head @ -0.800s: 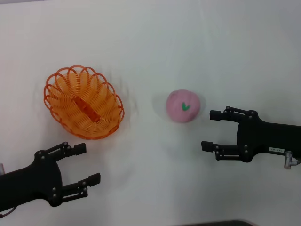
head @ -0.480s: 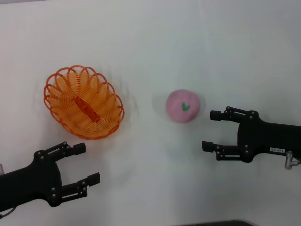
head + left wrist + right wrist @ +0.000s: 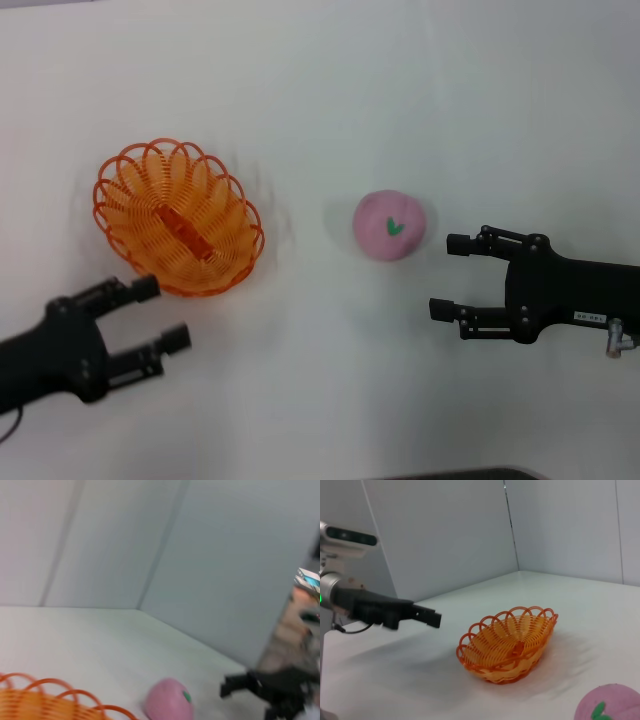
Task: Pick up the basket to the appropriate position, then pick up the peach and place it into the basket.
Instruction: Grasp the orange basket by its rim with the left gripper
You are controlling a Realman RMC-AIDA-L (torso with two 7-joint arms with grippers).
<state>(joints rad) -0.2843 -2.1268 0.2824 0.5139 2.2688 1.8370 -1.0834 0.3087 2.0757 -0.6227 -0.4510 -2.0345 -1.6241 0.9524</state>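
The oval orange wire basket [image 3: 178, 220] stands on the white table at the left; it also shows in the right wrist view [image 3: 510, 644] and partly in the left wrist view [image 3: 45, 702]. The pink peach [image 3: 389, 225] with a green leaf mark lies right of the middle, also in the left wrist view [image 3: 169, 700] and the right wrist view [image 3: 607, 703]. My left gripper [image 3: 160, 315] is open, just in front of the basket's near rim, not touching it. My right gripper [image 3: 447, 276] is open, to the right of the peach and a little nearer.
The white table [image 3: 330, 90] stretches bare behind and between the two objects. Its dark front edge [image 3: 450, 473] shows at the bottom. Pale walls stand behind the table in the wrist views.
My left gripper has moved left and toward the basket, now close to its near rim. The right arm, the basket and the peach have not moved.
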